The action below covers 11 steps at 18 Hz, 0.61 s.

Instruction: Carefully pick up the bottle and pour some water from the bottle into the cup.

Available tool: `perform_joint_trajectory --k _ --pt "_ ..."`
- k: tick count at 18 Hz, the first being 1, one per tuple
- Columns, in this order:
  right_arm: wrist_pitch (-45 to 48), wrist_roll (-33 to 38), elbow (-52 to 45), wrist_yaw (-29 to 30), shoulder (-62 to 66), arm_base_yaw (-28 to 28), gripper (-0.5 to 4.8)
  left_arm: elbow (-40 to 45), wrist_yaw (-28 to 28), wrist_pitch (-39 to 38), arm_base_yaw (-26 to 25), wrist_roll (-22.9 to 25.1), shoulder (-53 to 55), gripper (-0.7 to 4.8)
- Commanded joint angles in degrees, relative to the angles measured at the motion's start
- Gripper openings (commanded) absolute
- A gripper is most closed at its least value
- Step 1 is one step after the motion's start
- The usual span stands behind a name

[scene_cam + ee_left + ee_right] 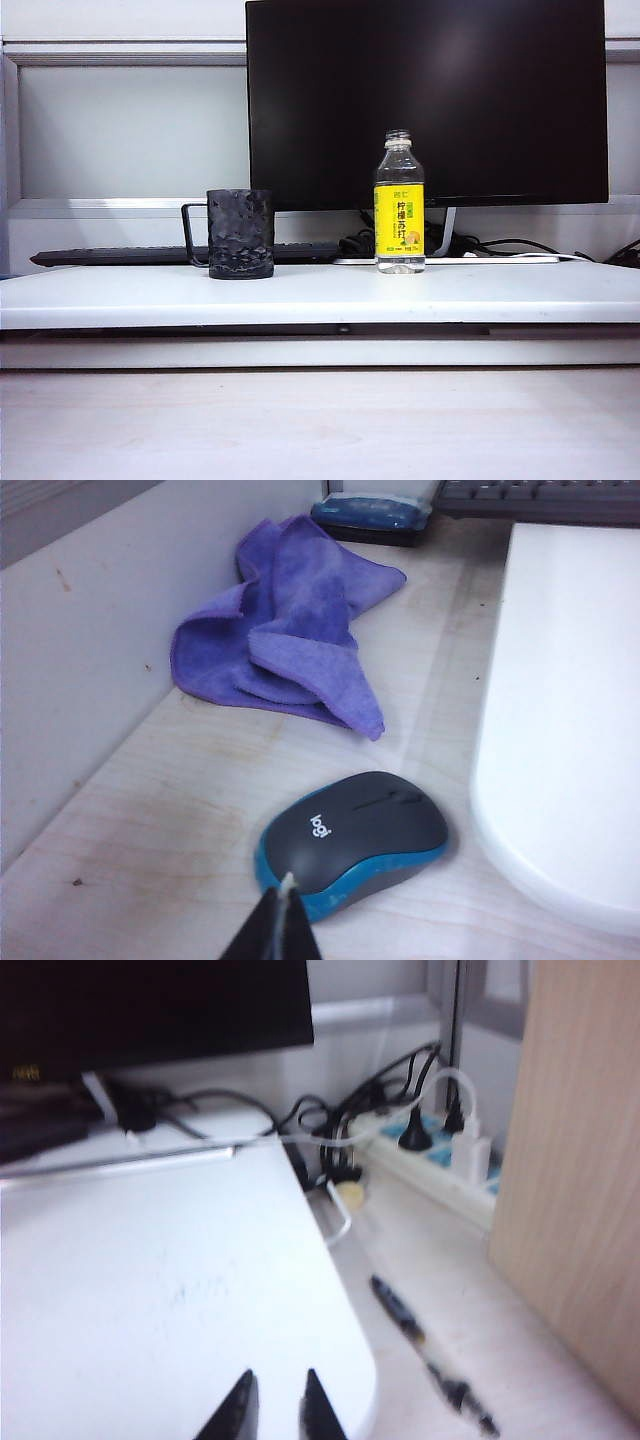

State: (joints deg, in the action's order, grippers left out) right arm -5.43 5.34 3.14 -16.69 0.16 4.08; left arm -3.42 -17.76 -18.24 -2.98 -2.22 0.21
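The clear bottle (399, 215) with a yellow label stands upright and capless on the white shelf (320, 295), in front of the monitor. Clear water (400, 264) shows through it below the label. The black dimpled cup (241, 234) stands upright to the bottle's left, its thin handle pointing away from the bottle. Neither gripper appears in the exterior view. My left gripper (288, 885) is shut, empty, low over the wooden desk beside a mouse. My right gripper (279, 1378) hovers over the shelf's rounded corner (330, 1360), jaws slightly apart with nothing between. Bottle and cup are outside both wrist views.
A blue-grey mouse (355, 835) and a crumpled purple cloth (290, 630) lie by the left gripper, next to a side wall (80, 630). Near the right gripper are a pen (430, 1360), a power strip with cables (440, 1150) and a wooden panel (580, 1160). A monitor (430, 90) and keyboard (120, 256) stand behind.
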Motion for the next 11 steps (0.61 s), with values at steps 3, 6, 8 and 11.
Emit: perform_joint_trajectory --k 3,6,8,11 --pt "-0.26 0.22 -2.69 3.72 0.00 0.04 0.63 0.31 0.22 0.68 0.07 0.09 0.00 -0.04" --pt "-0.76 0.22 -2.69 6.73 0.00 0.04 0.63 0.83 0.22 2.67 0.07 0.09 0.00 -0.04" --pt "-0.85 0.22 -2.69 8.07 0.00 0.07 0.63 2.54 2.21 9.14 0.07 0.09 0.00 -0.04" --pt "1.20 0.22 -2.69 7.87 0.00 0.13 0.63 2.89 8.00 11.56 0.07 0.09 0.00 -0.04"
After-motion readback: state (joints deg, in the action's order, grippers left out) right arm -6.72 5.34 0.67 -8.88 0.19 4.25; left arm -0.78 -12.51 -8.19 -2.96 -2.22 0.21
